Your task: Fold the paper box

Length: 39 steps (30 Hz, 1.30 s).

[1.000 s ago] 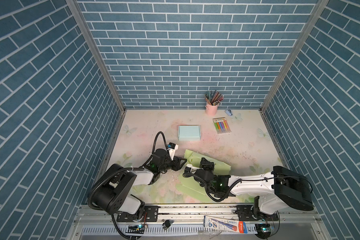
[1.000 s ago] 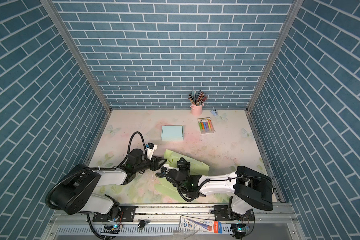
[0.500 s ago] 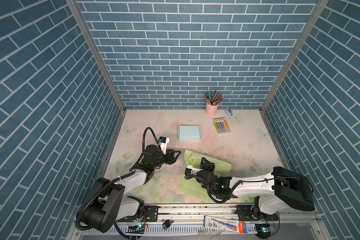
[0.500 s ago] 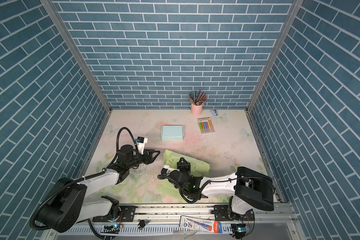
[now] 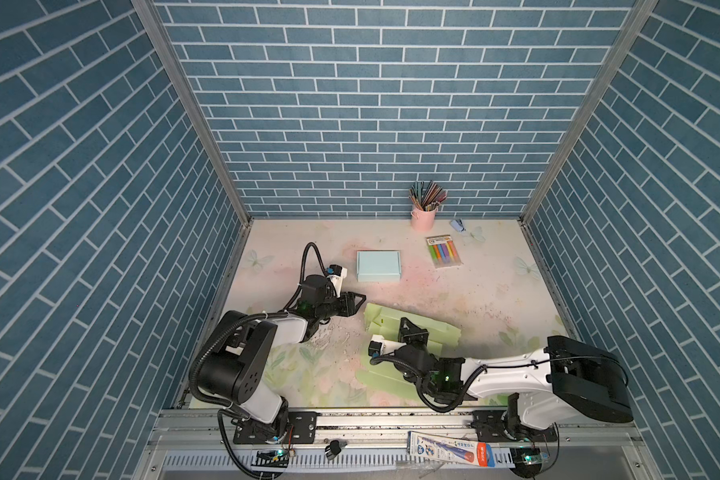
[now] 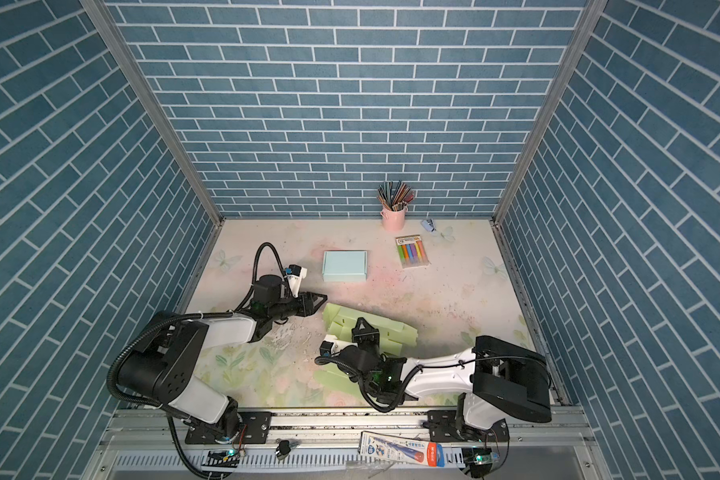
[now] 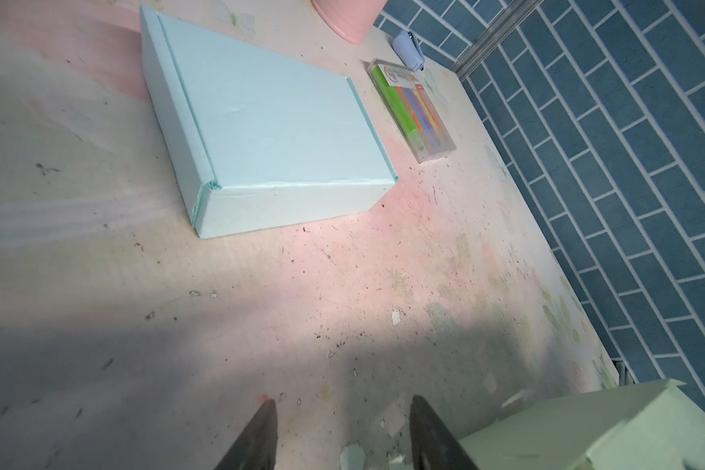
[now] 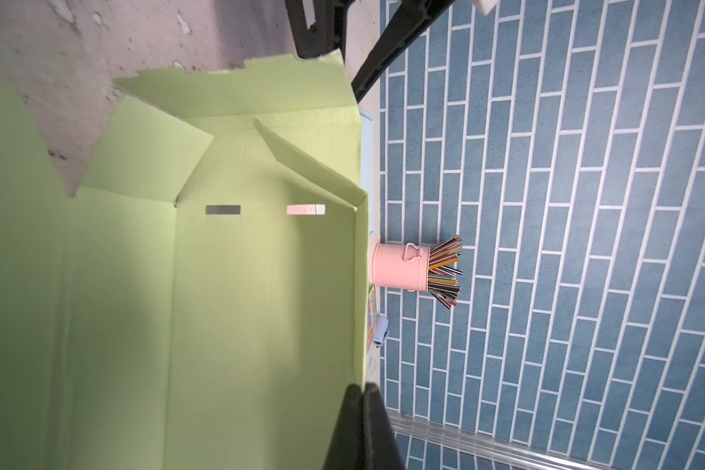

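Observation:
The paper box [image 5: 433, 330] is a light green, partly folded cardboard sheet near the table's front middle, seen in both top views [image 6: 398, 330]. Its far long wall stands up. My right gripper [image 5: 406, 322] [image 6: 360, 322] is shut on that wall's top edge; in the right wrist view the closed fingertips [image 8: 361, 390] pinch the wall above the box floor [image 8: 241, 305]. My left gripper [image 5: 359, 304] [image 6: 320, 304] is open and empty just off the box's left end. In the left wrist view the left gripper [image 7: 342, 403] hovers over bare table with a box corner [image 7: 587, 427] beside it.
A closed light blue box [image 5: 378, 266] lies behind the left gripper. A pink pencil cup [image 5: 423, 216], a marker pack [image 5: 444, 251] and a small stapler [image 5: 458, 224] sit at the back right. Blue brick walls enclose the table on three sides.
The left gripper has drawn off the box's left end flap and shifted slightly toward the back, its jaws staying as open as before. The right gripper has kept its hold on the wall.

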Each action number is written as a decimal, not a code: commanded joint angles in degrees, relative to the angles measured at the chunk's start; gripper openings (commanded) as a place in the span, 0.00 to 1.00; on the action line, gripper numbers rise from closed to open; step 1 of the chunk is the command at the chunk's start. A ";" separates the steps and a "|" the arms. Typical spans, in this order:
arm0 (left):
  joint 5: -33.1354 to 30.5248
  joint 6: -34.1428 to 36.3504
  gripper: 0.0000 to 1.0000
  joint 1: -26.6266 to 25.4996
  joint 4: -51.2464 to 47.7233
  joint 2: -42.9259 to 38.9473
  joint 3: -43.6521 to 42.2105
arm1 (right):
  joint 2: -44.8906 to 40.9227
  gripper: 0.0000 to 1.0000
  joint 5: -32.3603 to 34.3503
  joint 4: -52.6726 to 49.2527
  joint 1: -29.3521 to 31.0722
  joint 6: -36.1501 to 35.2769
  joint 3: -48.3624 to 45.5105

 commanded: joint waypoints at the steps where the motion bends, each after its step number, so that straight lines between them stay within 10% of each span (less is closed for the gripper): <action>1: 2.05 1.10 0.53 -0.95 2.01 0.83 0.22 | 0.62 0.00 0.62 2.10 0.36 -2.30 -0.89; 39: -8.03 1.21 0.56 -16.12 17.46 -7.72 -18.15 | 1.18 0.00 -0.54 3.47 2.55 -1.81 -2.06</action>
